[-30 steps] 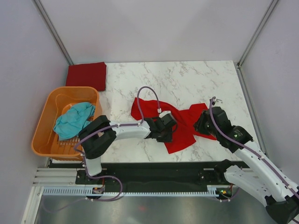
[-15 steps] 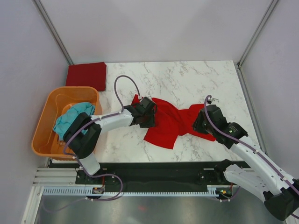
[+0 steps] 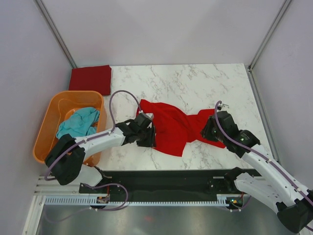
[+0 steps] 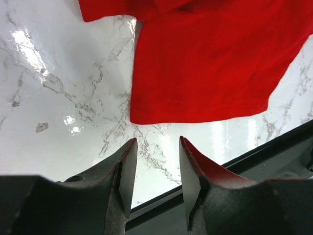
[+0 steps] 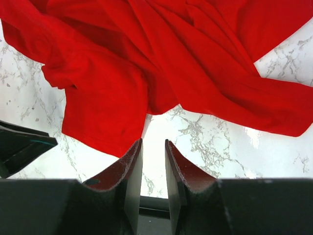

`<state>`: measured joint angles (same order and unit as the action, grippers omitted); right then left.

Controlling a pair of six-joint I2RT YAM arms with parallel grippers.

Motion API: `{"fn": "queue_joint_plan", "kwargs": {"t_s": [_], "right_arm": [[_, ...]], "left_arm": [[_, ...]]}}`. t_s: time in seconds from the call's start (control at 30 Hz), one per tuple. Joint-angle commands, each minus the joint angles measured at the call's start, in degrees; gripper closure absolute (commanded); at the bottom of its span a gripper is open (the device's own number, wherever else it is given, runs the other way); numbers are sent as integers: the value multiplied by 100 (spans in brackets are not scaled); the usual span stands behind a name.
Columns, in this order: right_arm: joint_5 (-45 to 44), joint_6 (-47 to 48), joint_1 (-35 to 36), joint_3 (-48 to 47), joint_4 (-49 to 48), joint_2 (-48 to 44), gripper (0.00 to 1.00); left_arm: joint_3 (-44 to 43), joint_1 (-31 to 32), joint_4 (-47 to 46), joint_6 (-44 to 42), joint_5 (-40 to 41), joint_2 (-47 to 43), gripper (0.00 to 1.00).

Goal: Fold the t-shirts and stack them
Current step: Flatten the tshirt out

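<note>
The red shirt [image 3: 168, 128] lies crumpled across the middle of the bench [image 3: 195, 83]. The left claw [image 4: 157, 142] hangs open and empty by the shirt's near-left edge. The right claw [image 5: 153, 143], narrowly parted and empty, is at its right end. The teal shirt [image 3: 78, 125] lies in the basket [image 3: 44, 142].

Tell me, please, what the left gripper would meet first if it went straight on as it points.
Likely the bare table, though the left gripper might touch the near edge of the red t-shirt first; depth is unclear.
</note>
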<state>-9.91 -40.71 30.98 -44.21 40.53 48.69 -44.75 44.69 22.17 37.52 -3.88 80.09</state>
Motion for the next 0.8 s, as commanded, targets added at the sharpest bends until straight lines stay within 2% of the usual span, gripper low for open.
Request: {"fn": "queue_joint_plan", "kwargs": {"t_s": [0.0,0.33,0.5,0.57,0.63,0.67,0.7,0.77], "right_arm": [[86,-60,-5,61,-169,-114,67],[77,-69,-13,149,-125,-298,67],[42,-43,-13,149,-125,-272,67],[33,-51,-13,149,-116,-263,67],[25,-69,-4,149,-133,-246,67],[7,-69,-4,158,-125,-246,67],[-19,-121,-13,167,-125,-246,67],[-98,-235,-5,219,-81,-228,67]], "left_arm": [[-121,-30,-55,-368,-184,225,53],[-420,-57,-55,-113,-192,1245,55],[-385,-57,-20,1,-16,1272,57],[-368,-57,24,45,27,1263,60],[-350,-48,68,80,106,1263,67],[-341,-56,76,89,133,1254,71],[-350,-57,120,106,177,1228,79],[-359,-57,182,124,238,1106,87]]}}
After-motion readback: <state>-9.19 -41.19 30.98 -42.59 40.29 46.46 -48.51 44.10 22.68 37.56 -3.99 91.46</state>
